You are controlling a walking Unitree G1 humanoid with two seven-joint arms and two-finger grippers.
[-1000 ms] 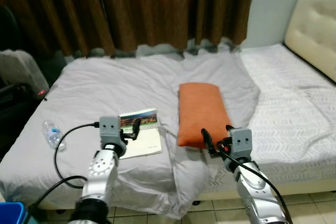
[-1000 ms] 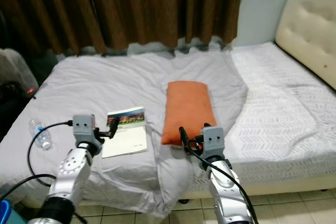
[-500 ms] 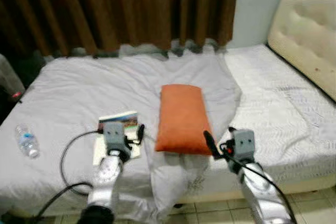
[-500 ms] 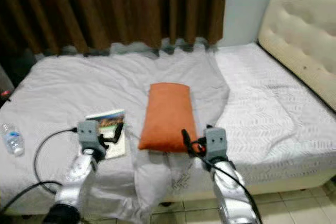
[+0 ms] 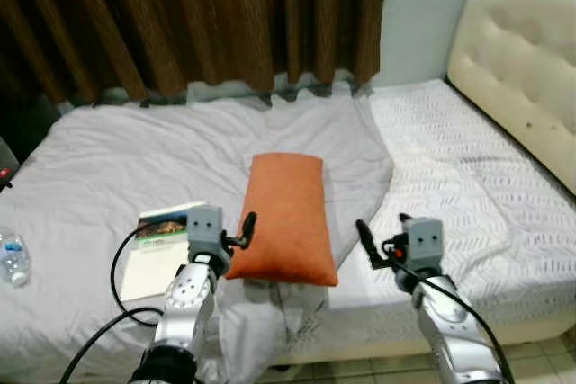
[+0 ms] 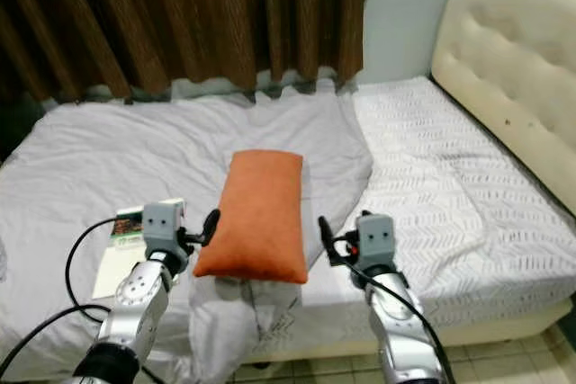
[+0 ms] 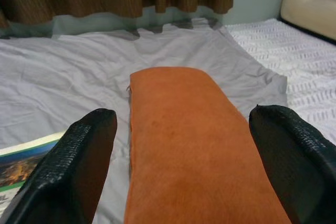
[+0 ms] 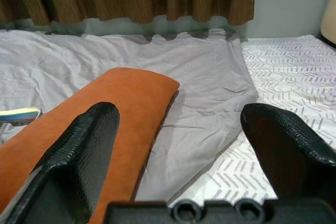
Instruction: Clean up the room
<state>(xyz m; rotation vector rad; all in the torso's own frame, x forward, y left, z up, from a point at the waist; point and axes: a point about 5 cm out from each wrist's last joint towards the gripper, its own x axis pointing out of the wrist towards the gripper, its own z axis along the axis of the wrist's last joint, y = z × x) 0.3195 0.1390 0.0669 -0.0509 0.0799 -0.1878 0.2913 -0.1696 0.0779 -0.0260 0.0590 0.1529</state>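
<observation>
While you look down at the bed point(image 5: 108, 159), you have the orange pillow point(image 5: 284, 218) lying lengthwise near the middle of the front edge, on the grey sheet point(image 5: 180, 146). Your left end effector point(image 5: 243, 233) sits at the pillow's near left corner, and its wrist view shows both black fingers point(image 7: 84, 161) spread wide with the pillow between them, so it is open and not gripping. Your right end effector point(image 5: 378, 247) hovers just beside the pillow's right side, over the edge of the bed; its fingers point(image 8: 79, 156) are also spread apart, with the pillow showing past the left one and the grey sheet between them. To the left of your left arm, a book point(image 5: 157, 245) lies flat on the sheet, and a plastic bottle point(image 5: 11, 256) rests at the far left edge. Brown curtains point(image 5: 180, 15) hang behind the bed, and a cream padded headboard point(image 5: 522, 69) stands at the right, beside the white patterned cover point(image 5: 468, 177).
</observation>
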